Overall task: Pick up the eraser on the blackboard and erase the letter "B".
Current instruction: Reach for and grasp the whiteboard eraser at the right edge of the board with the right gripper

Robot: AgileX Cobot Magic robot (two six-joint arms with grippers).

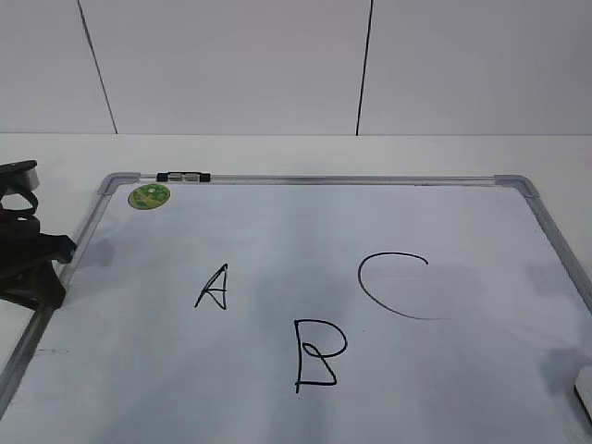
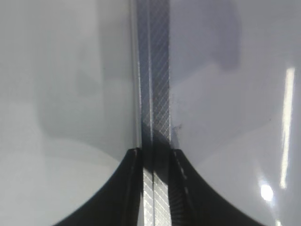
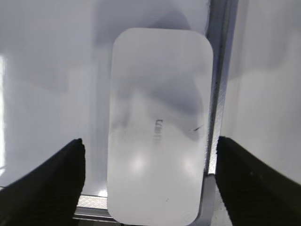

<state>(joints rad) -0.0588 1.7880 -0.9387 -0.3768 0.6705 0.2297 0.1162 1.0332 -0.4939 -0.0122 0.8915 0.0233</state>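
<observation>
The blackboard (image 1: 305,178) is a white board in a silver frame, lying flat. On it are a black "A" (image 1: 213,289), the letter "B" (image 1: 317,353) and a "C" (image 1: 398,285). The white eraser (image 1: 585,388) lies at the board's near right edge. In the right wrist view the eraser (image 3: 160,108) lies in the board's corner beside the frame (image 3: 218,94). My right gripper (image 3: 150,183) is open, one finger on each side of the eraser, not touching it. My left gripper (image 2: 157,188) sits at the board's left edge (image 1: 32,264), jaws closed around the frame rail (image 2: 153,70).
A round green magnet (image 1: 148,195) sits at the board's far left corner. A small black clip (image 1: 183,176) is on the far frame rail. White table lies around the board and a white panelled wall stands behind.
</observation>
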